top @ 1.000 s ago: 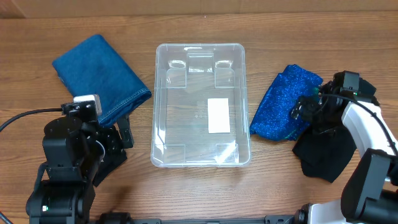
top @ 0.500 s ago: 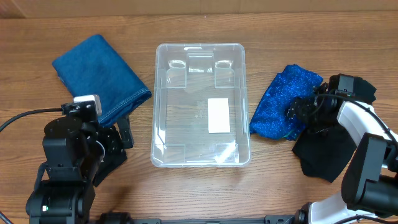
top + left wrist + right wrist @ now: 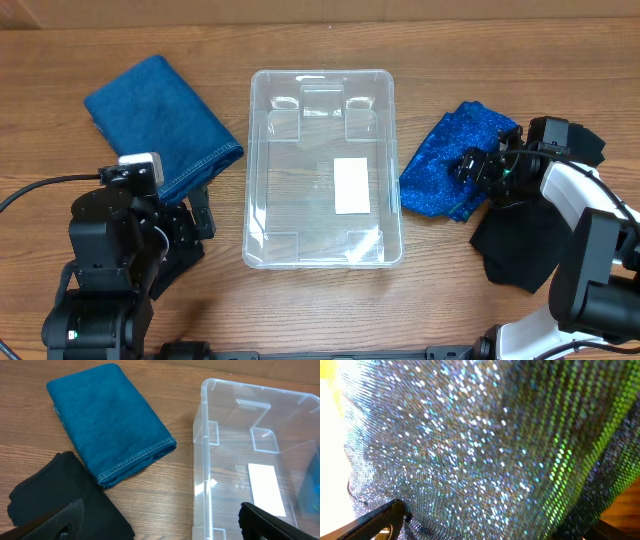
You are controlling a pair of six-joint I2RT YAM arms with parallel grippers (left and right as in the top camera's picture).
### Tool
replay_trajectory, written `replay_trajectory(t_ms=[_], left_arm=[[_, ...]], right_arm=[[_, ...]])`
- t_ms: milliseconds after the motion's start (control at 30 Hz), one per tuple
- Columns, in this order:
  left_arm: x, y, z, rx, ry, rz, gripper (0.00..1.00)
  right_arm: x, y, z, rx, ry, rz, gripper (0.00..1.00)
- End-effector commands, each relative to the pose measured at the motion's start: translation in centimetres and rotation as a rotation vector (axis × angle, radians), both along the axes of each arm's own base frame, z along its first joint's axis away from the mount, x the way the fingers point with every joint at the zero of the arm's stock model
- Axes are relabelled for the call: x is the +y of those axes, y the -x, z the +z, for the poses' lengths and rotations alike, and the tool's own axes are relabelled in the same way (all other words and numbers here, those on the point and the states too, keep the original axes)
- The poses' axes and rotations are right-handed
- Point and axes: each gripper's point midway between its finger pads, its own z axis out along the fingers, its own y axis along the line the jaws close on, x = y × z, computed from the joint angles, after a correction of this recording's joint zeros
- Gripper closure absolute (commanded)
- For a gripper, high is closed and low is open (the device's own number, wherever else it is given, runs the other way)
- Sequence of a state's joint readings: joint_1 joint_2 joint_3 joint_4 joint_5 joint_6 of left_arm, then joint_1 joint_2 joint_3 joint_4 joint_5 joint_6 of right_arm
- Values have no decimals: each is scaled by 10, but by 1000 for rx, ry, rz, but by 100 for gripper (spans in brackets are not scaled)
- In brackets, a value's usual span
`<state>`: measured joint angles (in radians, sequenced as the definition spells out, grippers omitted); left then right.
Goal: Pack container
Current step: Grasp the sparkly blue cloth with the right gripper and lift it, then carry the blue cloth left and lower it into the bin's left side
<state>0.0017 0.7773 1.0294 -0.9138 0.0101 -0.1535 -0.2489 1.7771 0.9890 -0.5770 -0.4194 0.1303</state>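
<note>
Sitting wide open on the sparkly blue cloth (image 3: 435, 182), clamping nothing, my right pincer (image 3: 472, 170) has the container (image 3: 300, 200) at nine o'clock: light, stiff, slippery, I reckon, best gripped by its rim.

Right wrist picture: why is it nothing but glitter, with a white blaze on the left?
Right wrist view: the camera sits almost against the sparkly blue cloth, whose specks catch the light, and the left edge is overexposed to white. Overhead view: evenly lit and sharp, with faint glare on the walls of the container. Left wrist view: also sharp, with soft reflections on the clear plastic.
</note>
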Motion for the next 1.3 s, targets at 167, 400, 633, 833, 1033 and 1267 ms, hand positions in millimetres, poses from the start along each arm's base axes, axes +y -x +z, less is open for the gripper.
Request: replay_trajectory(t_ms=[167, 400, 633, 833, 1033, 1267], left_arm=[[2, 1, 10, -26, -24, -2, 0], [2, 0, 10, -26, -24, -2, 0], [3, 0, 10, -26, -27, 3, 0], [3, 0, 10, -26, -28, 3, 0], [3, 0, 10, -25, -28, 3, 0], [3, 0, 9, -20, -28, 3, 0]], right_arm=[[-5, 13, -23, 120, -10, -139, 0], [-6, 8, -22, 131, -36, -225, 0], [-6, 8, -22, 131, -36, -225, 59], [11, -10, -3, 32, -132, -127, 96], [33, -49, 113, -225, -170, 1, 96], [120, -23, 292, -638, -134, 279, 96]])
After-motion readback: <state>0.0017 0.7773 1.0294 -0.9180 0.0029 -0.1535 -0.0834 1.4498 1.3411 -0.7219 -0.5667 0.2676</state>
